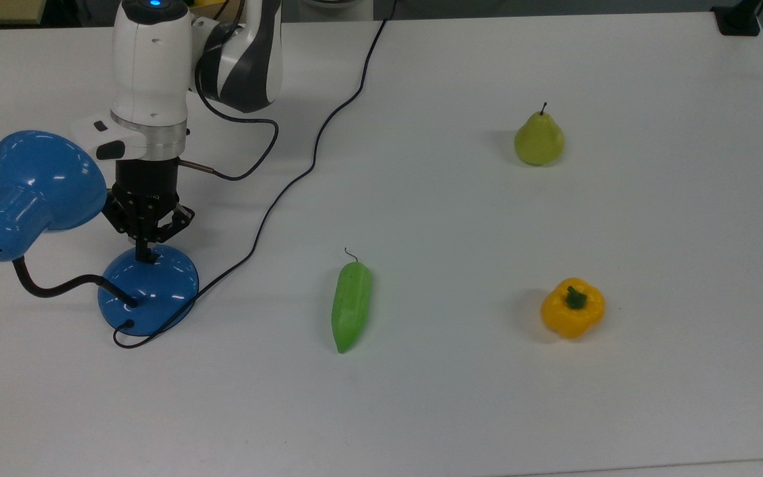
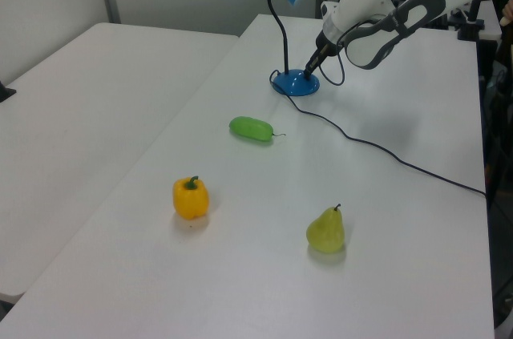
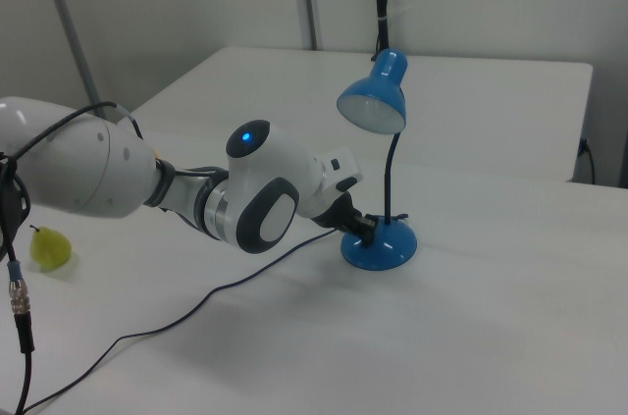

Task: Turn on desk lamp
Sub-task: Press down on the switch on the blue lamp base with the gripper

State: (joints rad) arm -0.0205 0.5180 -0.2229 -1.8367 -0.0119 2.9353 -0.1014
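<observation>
1. The desk lamp (image 1: 148, 286) stands near the top view's left edge of the white tabletop (image 1: 461, 411). It has a glossy blue domed base, a black bendy neck and a blue bell-shaped shade (image 1: 31, 189). In the left view the desk lamp (image 2: 292, 82) is at the far end of the tabletop, and in the right view its shade (image 3: 376, 101) faces down over the base (image 3: 379, 245).
2. The pincer (image 1: 146, 255) points down onto the top of the base, its fingers drawn together into one tip that touches the base where the small switch sits. In the right view the pincer (image 3: 367, 230) meets the base from the right view's left.
3. A black cord (image 1: 301, 165) leaves the base, loops just in front of it and runs across the tabletop to the far edge.
4. A green cucumber (image 1: 351, 306) lies near the middle of the tabletop, well apart from the lamp.
5. A yellow bell pepper (image 1: 572, 308) stands further toward the top view's right.
6. A green pear (image 1: 539, 138) stands upright behind the pepper in the top view.
</observation>
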